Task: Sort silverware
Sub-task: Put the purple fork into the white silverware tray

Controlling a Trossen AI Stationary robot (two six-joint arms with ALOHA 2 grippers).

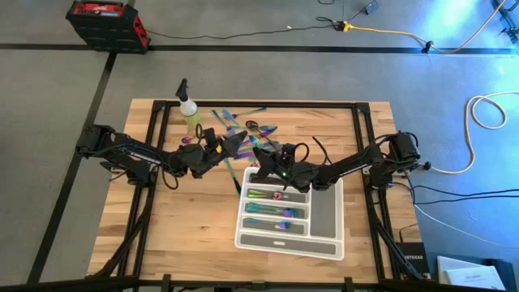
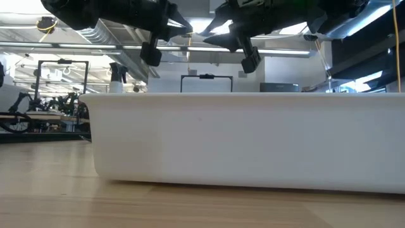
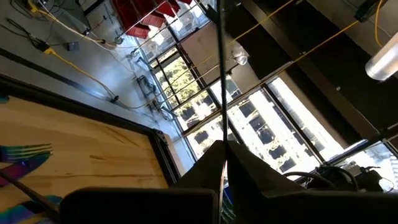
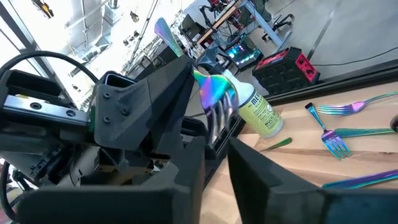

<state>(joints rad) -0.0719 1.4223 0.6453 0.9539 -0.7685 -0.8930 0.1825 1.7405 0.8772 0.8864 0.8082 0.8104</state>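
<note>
The wooden table (image 1: 178, 219) carries a white tray (image 1: 326, 212), spray bottle (image 1: 191, 113) and scattered silverware (image 1: 243, 126), perhaps mostly forks.

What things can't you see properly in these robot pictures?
- Low view: the tray wall blocks everything inside it and the silverware pile behind.
- High view: the arms cover part of the silverware pile; single pieces are too small to count.
- Left wrist view: the left gripper fills the bottom, hiding the table below.
- Right wrist view: the picture's edge cuts off the forks.

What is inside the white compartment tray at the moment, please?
In the high view, the tray holds iridescent silverware in three of its short slots; the long side slot looks empty. The right end effector hides the tray's far corner, and the low view shows only its wall.
</note>
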